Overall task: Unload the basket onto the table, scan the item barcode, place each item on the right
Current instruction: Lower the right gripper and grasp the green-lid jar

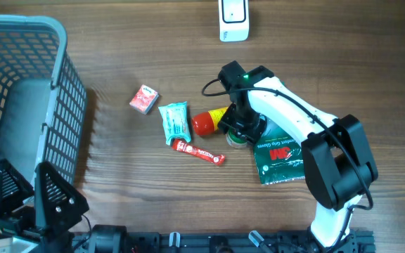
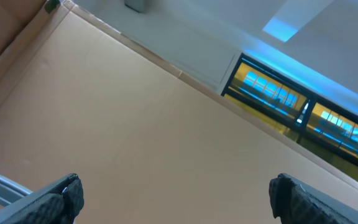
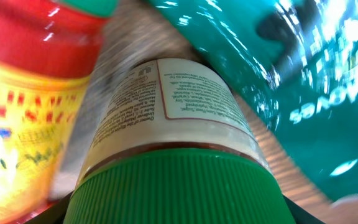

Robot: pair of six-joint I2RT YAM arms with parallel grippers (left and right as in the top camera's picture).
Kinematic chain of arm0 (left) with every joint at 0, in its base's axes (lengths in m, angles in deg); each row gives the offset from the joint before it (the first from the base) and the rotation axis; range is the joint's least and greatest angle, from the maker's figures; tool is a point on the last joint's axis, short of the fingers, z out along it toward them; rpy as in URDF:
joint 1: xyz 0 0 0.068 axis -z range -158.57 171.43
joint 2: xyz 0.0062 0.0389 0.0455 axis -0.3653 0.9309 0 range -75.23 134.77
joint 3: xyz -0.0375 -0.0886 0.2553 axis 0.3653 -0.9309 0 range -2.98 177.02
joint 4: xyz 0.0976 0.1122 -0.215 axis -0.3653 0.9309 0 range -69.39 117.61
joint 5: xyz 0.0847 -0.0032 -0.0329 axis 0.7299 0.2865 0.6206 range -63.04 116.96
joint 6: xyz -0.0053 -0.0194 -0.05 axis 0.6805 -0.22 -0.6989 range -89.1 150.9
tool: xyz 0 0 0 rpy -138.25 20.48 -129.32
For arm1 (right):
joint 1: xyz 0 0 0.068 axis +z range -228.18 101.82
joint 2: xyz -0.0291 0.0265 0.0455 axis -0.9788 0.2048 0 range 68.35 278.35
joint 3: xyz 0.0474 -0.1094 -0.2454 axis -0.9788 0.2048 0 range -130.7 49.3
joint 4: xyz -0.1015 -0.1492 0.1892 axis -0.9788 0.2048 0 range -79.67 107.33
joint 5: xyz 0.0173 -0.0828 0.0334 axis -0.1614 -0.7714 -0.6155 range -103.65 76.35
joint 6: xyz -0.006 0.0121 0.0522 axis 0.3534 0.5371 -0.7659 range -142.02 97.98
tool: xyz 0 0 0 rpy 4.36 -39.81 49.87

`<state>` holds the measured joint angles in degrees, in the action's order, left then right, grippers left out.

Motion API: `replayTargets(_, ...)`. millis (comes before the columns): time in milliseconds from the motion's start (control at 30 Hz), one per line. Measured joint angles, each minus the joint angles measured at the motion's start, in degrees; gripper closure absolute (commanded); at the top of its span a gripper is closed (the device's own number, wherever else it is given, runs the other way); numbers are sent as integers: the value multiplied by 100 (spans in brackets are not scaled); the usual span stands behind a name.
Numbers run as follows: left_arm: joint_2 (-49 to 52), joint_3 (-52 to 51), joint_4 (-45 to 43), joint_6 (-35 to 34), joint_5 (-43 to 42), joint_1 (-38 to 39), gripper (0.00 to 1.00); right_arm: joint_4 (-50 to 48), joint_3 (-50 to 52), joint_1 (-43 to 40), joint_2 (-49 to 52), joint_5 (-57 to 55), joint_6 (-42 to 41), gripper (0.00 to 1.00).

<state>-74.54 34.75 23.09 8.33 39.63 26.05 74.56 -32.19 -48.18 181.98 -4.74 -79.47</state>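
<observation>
Green-capped jar [image 3: 173,186], white printed label, right pincer [image 1: 238,133] grip unclear, left pincer [image 2: 178,194] wide

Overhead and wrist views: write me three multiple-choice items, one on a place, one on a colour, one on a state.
1. Where is the white scanner in the overhead view?
A. at the top edge, apart from everything else
B. in the middle of the view
C. at the bottom edge

2. What colour is the jar cap in the right wrist view?
A. red
B. green
C. white

3. How is the left end effector?
A. shut tight
B. clamped on a box
C. open and empty

Answers:
1 A: it stands alone at the top.
2 B: a ribbed green cap fills the bottom of that view.
3 C: its fingers stand far apart with nothing between them.
</observation>
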Motion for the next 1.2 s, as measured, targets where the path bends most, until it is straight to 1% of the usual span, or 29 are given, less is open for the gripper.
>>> replayTargets(33, 0, 0, 33, 0, 0, 0, 0, 17, -11, 0, 0, -57, 398, 35)
replayTargets(133, 0, 0, 195, 0, 15, 0, 0, 24, -42, -4, 0, -442, 1932, 32)
replayTargets(200, 0, 2, 402, 0, 17, 0, 0, 26, -42, -4, 0, -726, 2463, 31)
replayTargets(267, 0, -7, 684, 2, 17, 0, 0, 2, -42, -7, 0, -925, 2771, 28)
replayTargets(333, 0, -9, 861, 2, 0, 0, 0, -42, -42, -4, 0, -1001, 2962, 22)
replayTargets(367, 2, -9, 1045, 2, -81, 0, 0, -72, -42, -4, 0, -1054, 3106, 14)
replayTargets(400, 13, -13, 1169, 0, -175, 0, 0, -37, -50, -4, 0, -1082, 3213, 3)
replayTargets(433, 26, -17, 1257, 0, -317, 0, 0, 79, -83, 2, 0, -1097, 3274, 0)
replayTargets(533, 59, -94, 1322, 2, -688, 0, 0, 608, -361, 55, -17, -1132, 3375, 0)
replayTargets(600, 63, -227, 1362, 2, -909, 0, 0, 874, -662, 98, -125, -1134, 3257, 0)
replayTargets(667, 66, -407, 1451, 2, -1067, 0, 0, 1010, -907, 114, -398, -1139, 2710, 0)
replayTargets(700, 66, -468, 1519, 0, -1110, 0, 0, 1075, -979, 103, -538, -1128, 2245, 0)
replayTargets(733, 76, -520, 1659, 2, -1139, 0, 0, 1231, -1027, 70, -693, -1139, 1513, 0)
replayTargets(800, 92, -592, 1853, 2, -1154, 0, 1, 1458, -1045, -31, -866, -1130, 304, 1)
replayTargets(833, 92, -608, 1963, 2, -1152, 0, 0, 1475, -1043, -85, -887, -1119, -173, 0)
replayTargets(933, 105, -667, 2199, 2, -1152, 0, 0, 1134, -870, -315, -890, -894, -1687, 0)
replayTargets(1000, 109, -667, 2197, 2, -1152, 0, 0, 828, -632, -372, -885, -688, -2354, 0)
replayTargets(1200, 116, -667, 2347, 2, -1152, 0, 0, 319, -177, -369, -872, -481, -3381, 0)
